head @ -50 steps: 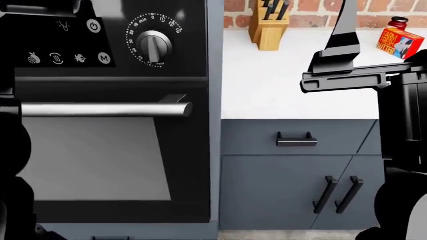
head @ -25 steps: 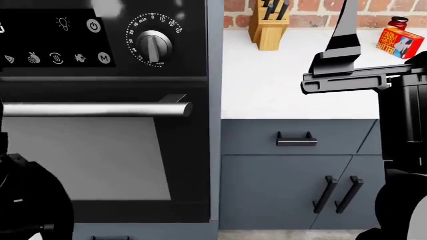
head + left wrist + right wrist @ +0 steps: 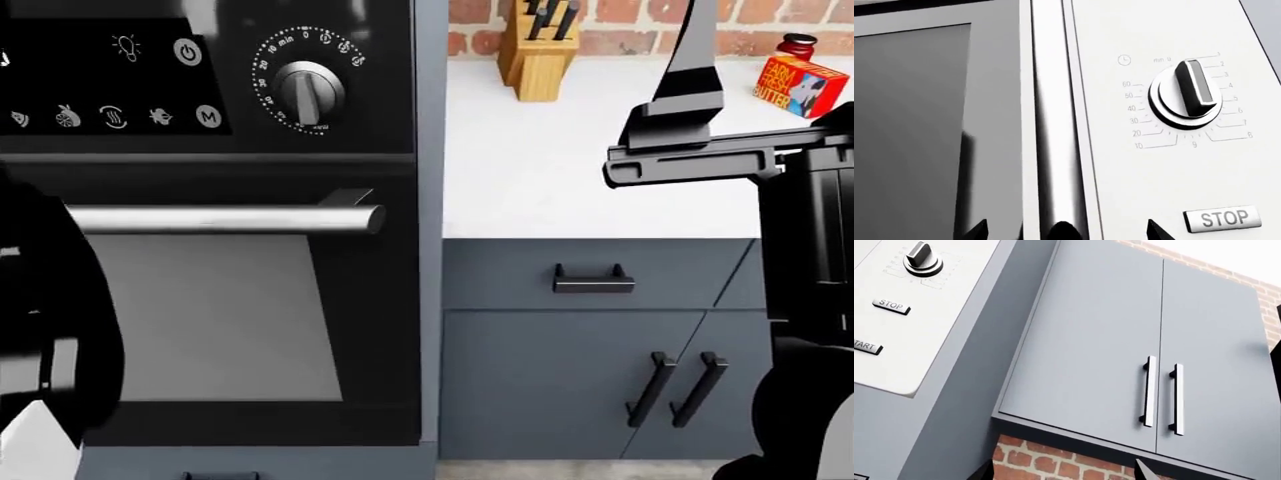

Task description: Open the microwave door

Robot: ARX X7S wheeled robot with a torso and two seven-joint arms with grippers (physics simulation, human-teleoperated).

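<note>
The microwave fills the left wrist view: dark door glass (image 3: pixel 914 125), a vertical steel door handle (image 3: pixel 1054 125), and a white control panel (image 3: pixel 1167 175) with a timer knob (image 3: pixel 1191 92) and STOP button (image 3: pixel 1222 218). My left gripper (image 3: pixel 1067 231) is open, one fingertip on each side of the handle, close to it but not closed on it. The right wrist view catches the microwave's panel (image 3: pixel 927 330) off to one side. My right gripper (image 3: pixel 1064 472) is open and empty, facing grey upper cabinets. The microwave is out of the head view.
A black oven (image 3: pixel 360 300) with a horizontal bar handle (image 3: pixel 227 218) fills the head view's left. To its right run a white counter (image 3: pixel 561 150) with a knife block (image 3: pixel 538 50) and red box (image 3: pixel 801 85). Grey upper cabinets (image 3: pixel 1107 350) hang beside the microwave. My right arm (image 3: pixel 694 155) is raised over the counter.
In the head view my left arm's dark bulk has shifted along the left edge, rising from the lower corner to cover more of the oven door. The right arm has stayed put.
</note>
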